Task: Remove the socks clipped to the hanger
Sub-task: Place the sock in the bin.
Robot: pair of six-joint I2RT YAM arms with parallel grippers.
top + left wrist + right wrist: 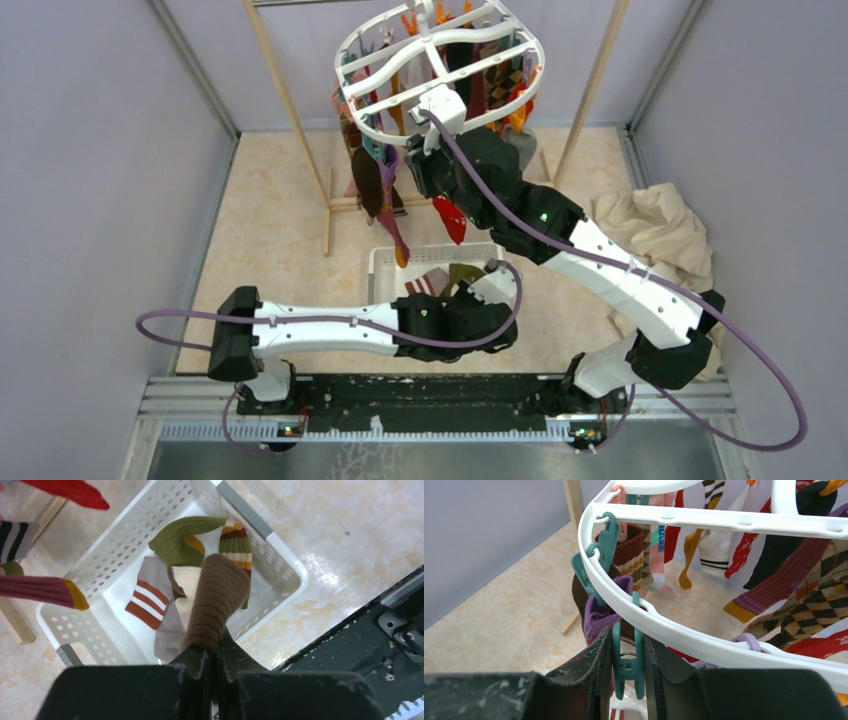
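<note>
Beige stone-patterned desk (280, 230) between grey walls: sock removal partly done.
Nearest, the left fingers (197, 662) are pinched tight on a brown sock (217, 605) over the white basket (287, 560), which already holds green, striped and grey ones. Farther off, the right fingers (601, 665) squeeze a teal clip (628, 667) on the hanger (724, 522) rim beside a purple sock (601, 612). Many socks (804, 605) hang clipped, so most work appears left.

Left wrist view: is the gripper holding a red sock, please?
No, the left gripper is shut on a brown ribbed sock above the white basket.
</note>
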